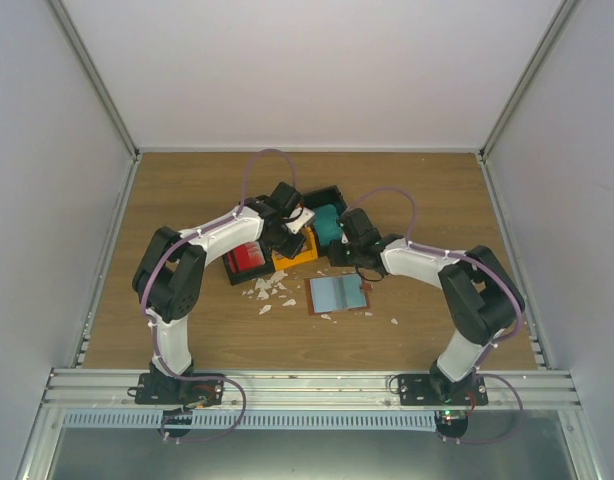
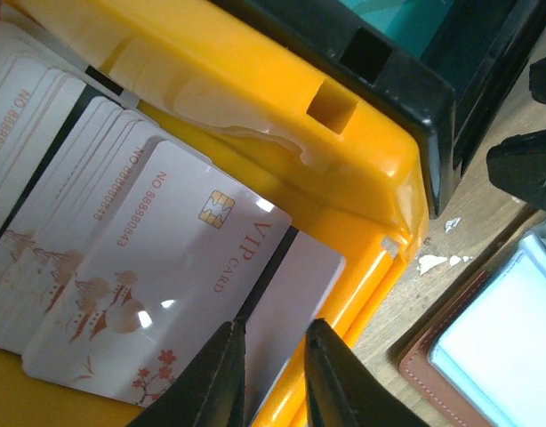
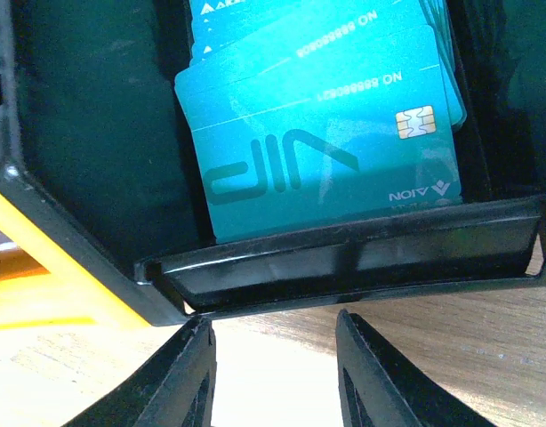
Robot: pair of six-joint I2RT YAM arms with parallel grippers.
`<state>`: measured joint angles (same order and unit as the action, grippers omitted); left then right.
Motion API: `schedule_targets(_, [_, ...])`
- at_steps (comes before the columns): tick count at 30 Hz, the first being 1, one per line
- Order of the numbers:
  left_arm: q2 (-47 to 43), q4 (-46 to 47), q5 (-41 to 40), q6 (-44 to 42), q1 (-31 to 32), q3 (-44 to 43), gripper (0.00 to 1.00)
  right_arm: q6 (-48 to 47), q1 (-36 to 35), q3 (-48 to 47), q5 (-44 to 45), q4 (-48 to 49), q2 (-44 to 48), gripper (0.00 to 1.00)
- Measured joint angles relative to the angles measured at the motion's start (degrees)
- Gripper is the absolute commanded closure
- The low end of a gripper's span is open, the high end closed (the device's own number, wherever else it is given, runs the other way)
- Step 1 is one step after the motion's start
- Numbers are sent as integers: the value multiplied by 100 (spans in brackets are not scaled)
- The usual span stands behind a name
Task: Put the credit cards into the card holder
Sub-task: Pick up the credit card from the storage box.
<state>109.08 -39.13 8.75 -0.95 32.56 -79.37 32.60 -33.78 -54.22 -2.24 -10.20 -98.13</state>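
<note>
1. The left gripper (image 2: 273, 327) sits low over the orange-yellow plastic bin (image 2: 362, 169). Its two black fingers are narrowly apart at the near edge of the fanned white-and-pink plastic credit cards (image 2: 166, 285) — a stance suited to nipping one card by its edge. I cannot tell whether they already pinch a card or only straddle it.
2. The right gripper (image 3: 271, 322) hangs just outside the near wall of the black plastic bin (image 3: 344, 262). Its jaws are parted with nothing but wood showing between them, so it holds nothing. The teal plastic credit cards (image 3: 317, 169) lie fanned inside that bin.
3. The reddish-brown leather bifold card holder (image 2: 433, 378) lies opened flat on the wooden table (image 1: 187, 200), just in front of the bins and between the arms — likely so either arm can reach its slots. Its inside looks pale blue, and I cannot make out whether cards are already in it.
4. The red plastic credit cards (image 1: 249, 255) wait in a further bin on the left, with small white scraps (image 1: 267, 292) scattered nearby.
5. The step in hand appears to be lifting a white-and-pink card.
</note>
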Motion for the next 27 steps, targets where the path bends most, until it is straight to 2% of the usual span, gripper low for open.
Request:
schedule_targets(5, [0,13,-105,4,0,-15,99,2,2,2,2,-2,96,61])
schedule_targets(12, [-74,22,-361,39,0,-144,100,2,4,13,-15,-9,313,59])
schedule_targets(17, [-428,13,-490,258,0,-144,100,-17,13,68,-92,-52,833,54])
schedule_targets(19, [-673,15,-501,367,0,-144,100,-79,48,103,-162,-61,1176,46])
schedule_targets(27, [-2341,647,-205,1095,0,271,100,-326,444,411,-623,24,2964,27])
